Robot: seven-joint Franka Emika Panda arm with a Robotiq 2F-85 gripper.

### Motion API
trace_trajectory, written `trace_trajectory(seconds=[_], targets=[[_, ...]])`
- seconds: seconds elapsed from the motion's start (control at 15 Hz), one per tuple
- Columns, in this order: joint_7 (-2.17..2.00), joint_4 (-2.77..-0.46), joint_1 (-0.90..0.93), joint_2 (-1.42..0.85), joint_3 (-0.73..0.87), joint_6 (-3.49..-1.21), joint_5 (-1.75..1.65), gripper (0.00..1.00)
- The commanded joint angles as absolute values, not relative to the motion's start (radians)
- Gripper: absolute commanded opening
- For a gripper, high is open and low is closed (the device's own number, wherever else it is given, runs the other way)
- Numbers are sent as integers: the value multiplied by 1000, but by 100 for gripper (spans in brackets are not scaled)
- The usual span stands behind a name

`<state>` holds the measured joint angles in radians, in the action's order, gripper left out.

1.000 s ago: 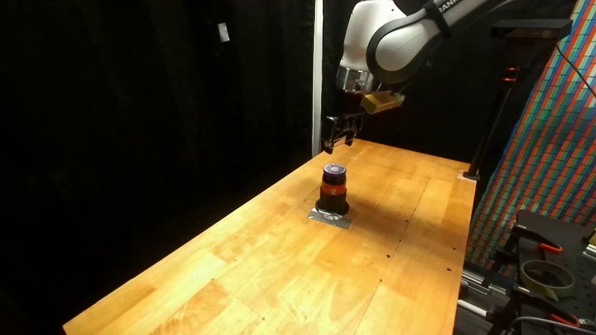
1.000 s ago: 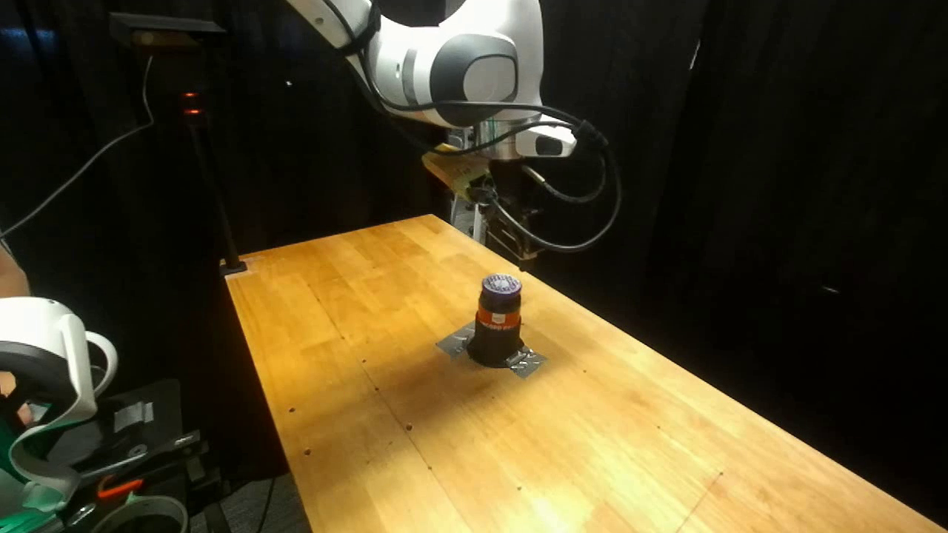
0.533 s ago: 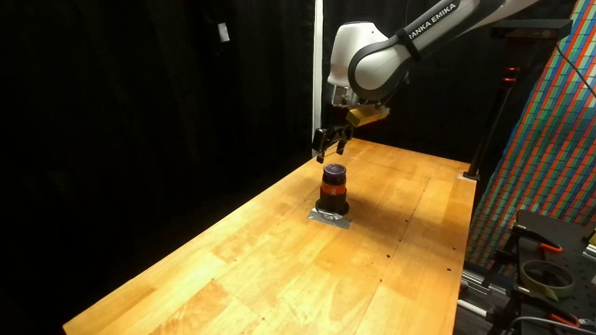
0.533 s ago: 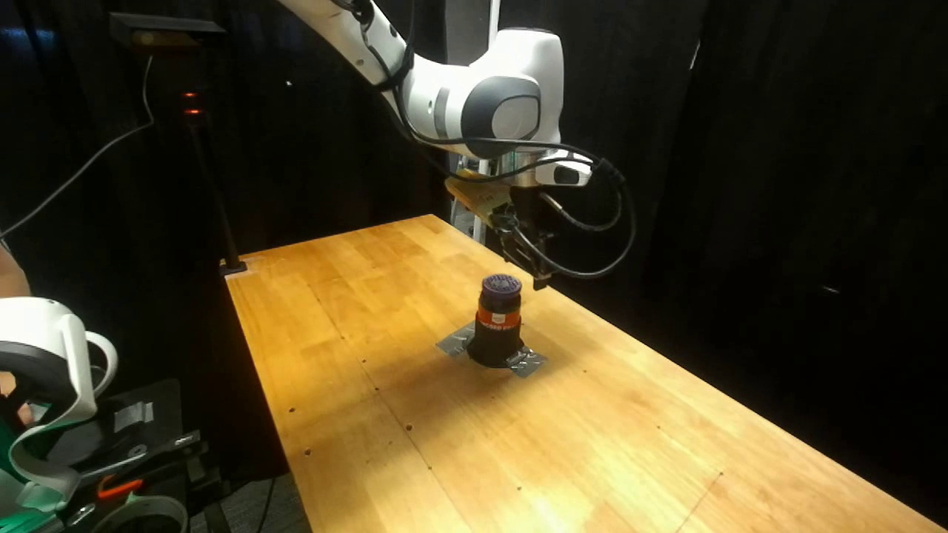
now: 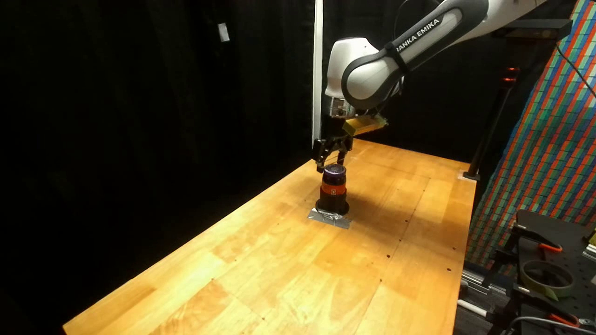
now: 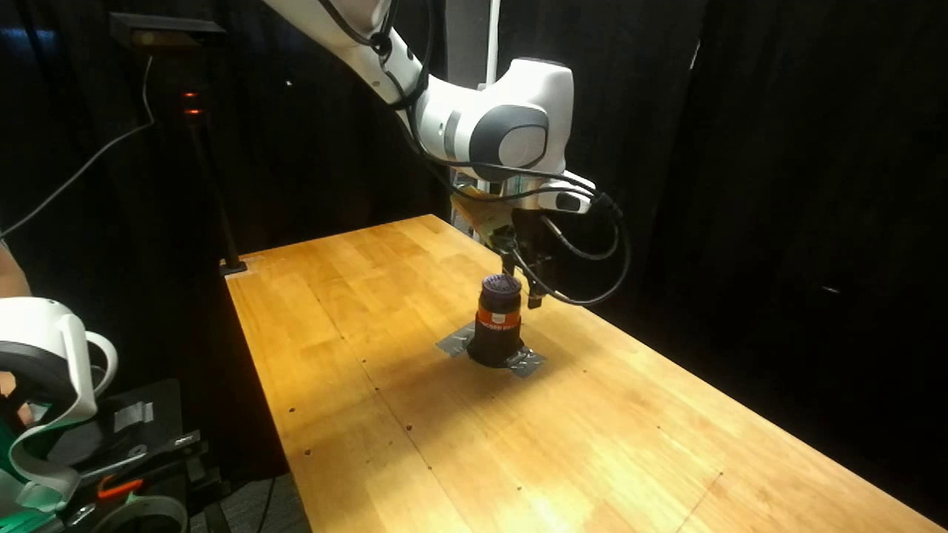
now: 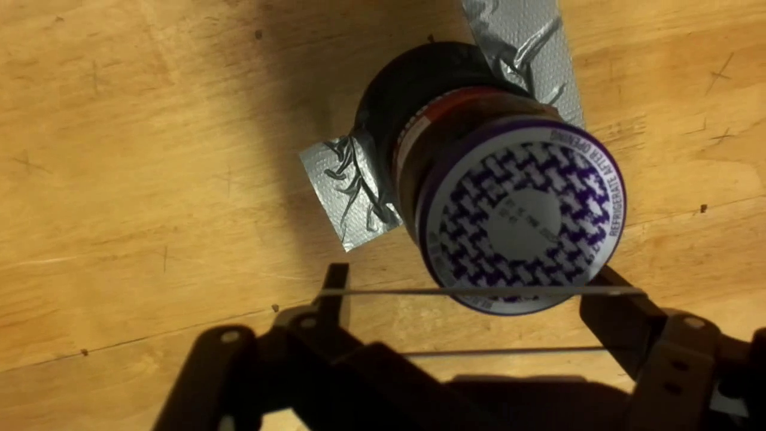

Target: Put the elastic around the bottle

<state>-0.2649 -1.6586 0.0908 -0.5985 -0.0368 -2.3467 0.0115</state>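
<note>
The bottle [image 5: 334,189] stands upright in a black base taped to the wooden table. It has an orange band and a purple-white patterned lid. It also shows in an exterior view [image 6: 498,320] and in the wrist view [image 7: 514,209]. My gripper [image 5: 330,165] is open, pointing down beside the bottle, tips near lid height; it also shows in an exterior view [image 6: 521,287] and in the wrist view [image 7: 471,275]. The thin elastic [image 7: 407,292] is stretched across both fingers in two strands. In the wrist view one strand crosses the lid's lower edge; the other is apart from the lid.
Silver tape [image 7: 532,54] holds the base to the table [image 5: 302,270]; more tape [image 6: 526,361] shows beside it. A dark post with a camera bar [image 6: 211,178] stands at a far table corner. A tape roll [image 5: 547,279] lies on a low black side table.
The arm and gripper have moved down towards the bottle, with the elastic still stretched across the open fingers. The gripper's shadow has come over the lid. The bottle has not moved.
</note>
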Motion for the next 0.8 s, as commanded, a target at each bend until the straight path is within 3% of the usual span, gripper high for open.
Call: trace_trajectory(seconds=[0.0,0.73], targets=[[-244,-1608,88,-631,-45,-2307,62,100],[-246,-1643,94,-637,-44,-2278,80,100]])
